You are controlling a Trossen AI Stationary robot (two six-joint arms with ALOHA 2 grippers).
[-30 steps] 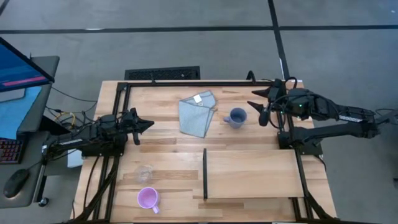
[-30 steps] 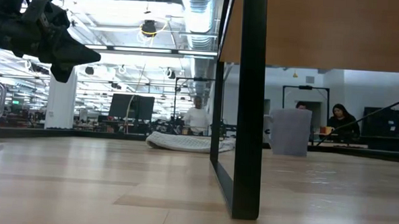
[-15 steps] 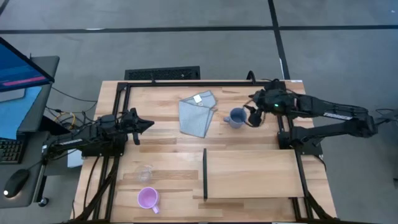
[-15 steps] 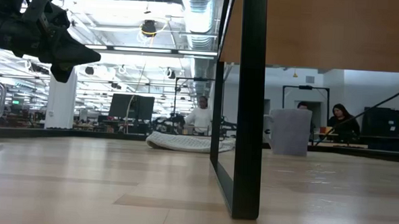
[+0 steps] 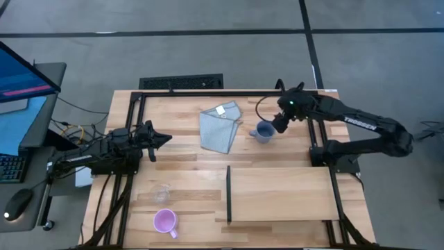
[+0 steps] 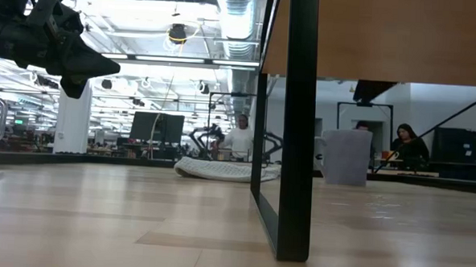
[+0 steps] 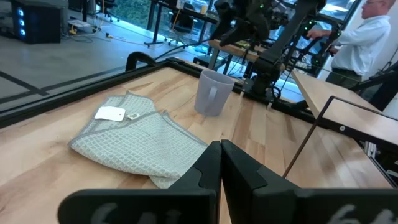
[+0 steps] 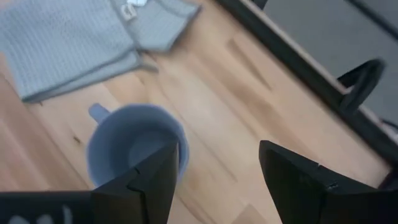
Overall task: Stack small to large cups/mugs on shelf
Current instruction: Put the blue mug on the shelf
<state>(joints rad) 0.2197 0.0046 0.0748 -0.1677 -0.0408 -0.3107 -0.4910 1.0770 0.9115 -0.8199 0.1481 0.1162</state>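
Reaching in from its earlier spot, right gripper (image 5: 276, 126), fingers apart, nears grey-blue mug (image 5: 263, 131) for grasping; left gripper (image 5: 161, 139) waits, fingers together.

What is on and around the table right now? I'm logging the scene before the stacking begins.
Grey-blue handled mug: one, far side, right of the cloth.
Pink-purple handled mug: one, near left corner.
Clear transparent cup: one, just beyond the pink mug.
Folded light-blue cloth: one, white tag, far centre.
Light-wood shelf board: one, black divider, near right.
Wooden tabletop: one, black frame.
Monitor: one, blue screen, left of table.
Left gripper: shut, left side, idle.
Right gripper: open, by the grey-blue mug.
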